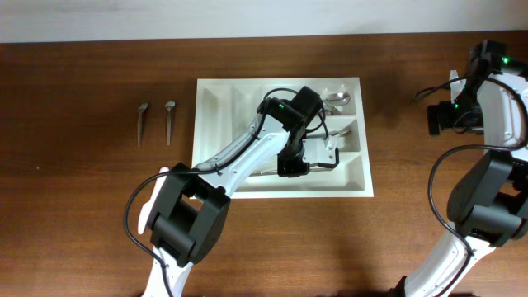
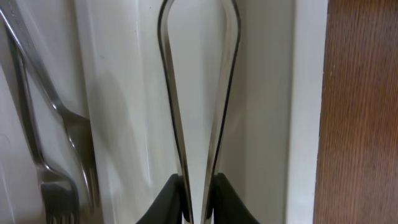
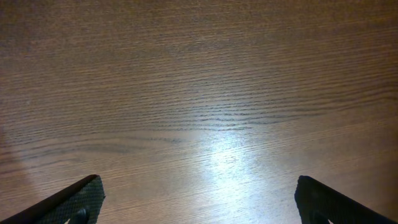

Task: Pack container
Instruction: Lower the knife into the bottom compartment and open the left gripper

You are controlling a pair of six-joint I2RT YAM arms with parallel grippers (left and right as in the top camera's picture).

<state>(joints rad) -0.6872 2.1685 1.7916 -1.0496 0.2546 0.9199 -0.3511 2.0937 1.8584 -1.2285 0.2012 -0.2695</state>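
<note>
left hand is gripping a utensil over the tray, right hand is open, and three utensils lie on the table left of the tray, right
Not three: the overhead view shows two utensils on the table left of the tray. The rest holds: the left hand grips a utensil over the tray, and the right hand is open.

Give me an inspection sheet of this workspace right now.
Surface: brown wood table.
Job's things: white container mid-table, spoons and two forks inside; two utensils lie on the table left of it.
Clutter: nothing seen.
Grippers: left gripper pinches a metal utensil inside the container; right gripper open over bare wood.
Cables: black cables loop along both arms.
Surroundings: pale wall beyond the table's far edge.
</note>
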